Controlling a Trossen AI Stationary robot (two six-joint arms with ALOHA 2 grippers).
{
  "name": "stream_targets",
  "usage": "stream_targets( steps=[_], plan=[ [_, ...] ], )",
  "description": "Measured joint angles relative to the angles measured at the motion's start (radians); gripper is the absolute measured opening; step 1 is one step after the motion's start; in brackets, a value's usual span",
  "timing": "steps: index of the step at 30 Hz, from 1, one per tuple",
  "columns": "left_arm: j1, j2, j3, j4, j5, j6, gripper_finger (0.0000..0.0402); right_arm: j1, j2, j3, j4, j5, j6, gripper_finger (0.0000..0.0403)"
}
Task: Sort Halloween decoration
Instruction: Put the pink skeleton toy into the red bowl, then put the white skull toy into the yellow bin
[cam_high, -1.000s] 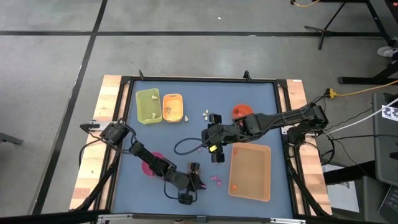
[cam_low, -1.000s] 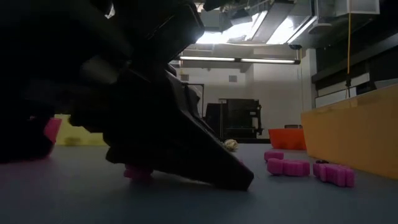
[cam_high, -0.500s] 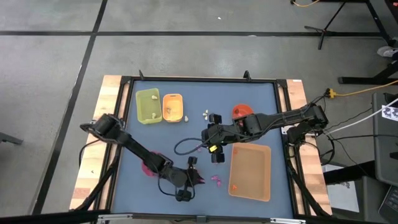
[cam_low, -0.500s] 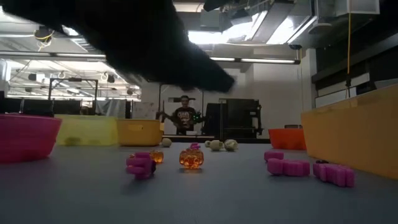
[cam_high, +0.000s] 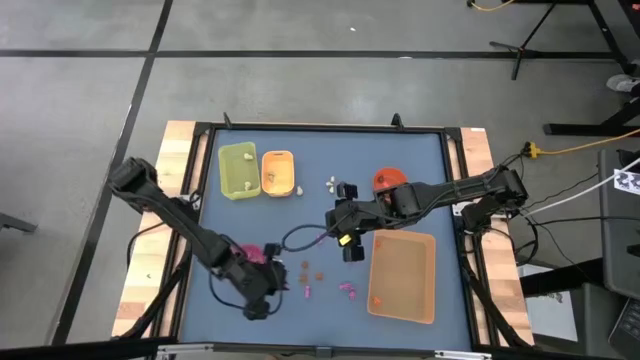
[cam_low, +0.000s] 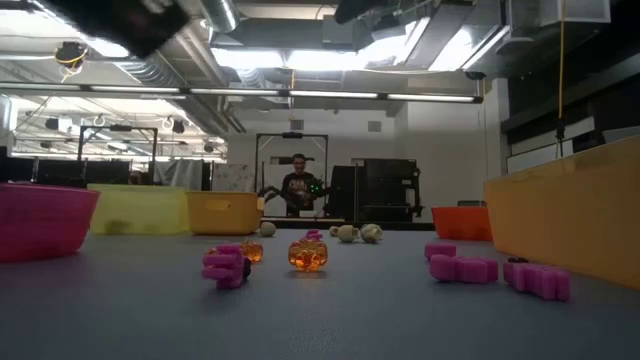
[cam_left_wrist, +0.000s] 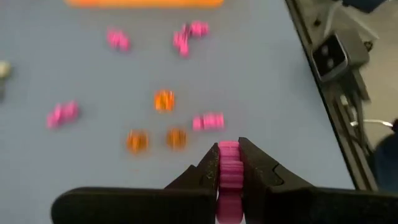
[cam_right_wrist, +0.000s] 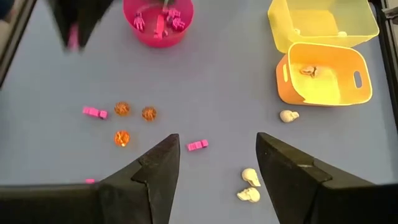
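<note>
Left claw (cam_left_wrist: 229, 163): clenched on a magenta-pink trinket (cam_left_wrist: 228, 180), pinched upright between the two fingers; raised off the table (cam_high: 320, 150), near its front edge.
Pink bowl (cam_right_wrist: 158, 22): just beside the left claw in the high view, toward the table's left side; already holding several pink pieces.
Deciding relation: bowl lies close beside the held trinket, so a short swing sideways should bring it over the rim; left arm far nearer the bowl than the right.
Right claw (cam_right_wrist: 217, 163): released, fingers about half open, nothing between them; hovering mid-table beside the tan tray (cam_high: 403, 275).
Loose pieces on table: three orange-brown trinkets (cam_right_wrist: 129, 121) in a cluster, stray pink ones (cam_right_wrist: 198, 145) around them, cream-white ones (cam_right_wrist: 250, 185) nearer the green tray (cam_high: 238, 170) and orange tray (cam_high: 277, 173).
Orange tray: one pale piece inside.
Step, judged: carrying a pink piece to the pink bowl; most sorting not yet done.
</note>
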Motion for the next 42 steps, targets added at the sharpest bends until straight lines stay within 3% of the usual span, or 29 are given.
stream_targets(
  steps=[7, 14, 27, 37, 42],
  plan=[
    [-0.074, -0.091, 0.0, -0.347, 0.003, -0.248, 0.0022, 0.0, 0.0, 0.0, -0.037, 0.0, -0.035, 0.0209],
    [-0.128, -0.087, 0.0, -0.538, 0.001, -0.411, 0.0022, 0.0, 0.0, 0.0, -0.038, 0.001, -0.061, 0.0209],
    [-0.141, -0.087, 0.0, -0.556, -0.056, -0.435, 0.0029, -0.036, 0.0, 0.0, -0.037, 0.016, -0.078, 0.0209],
    [-0.14, -0.087, 0.0, -0.563, -0.064, -0.49, 0.0094, -0.074, 0.0, 0.0, -0.037, 0.027, -0.078, 0.0209],
    [-0.14, -0.087, 0.0, -0.562, -0.064, -0.492, 0.0118, -0.103, 0.006, -0.066, -0.045, 0.042, -0.044, 0.0209]
  ],
)
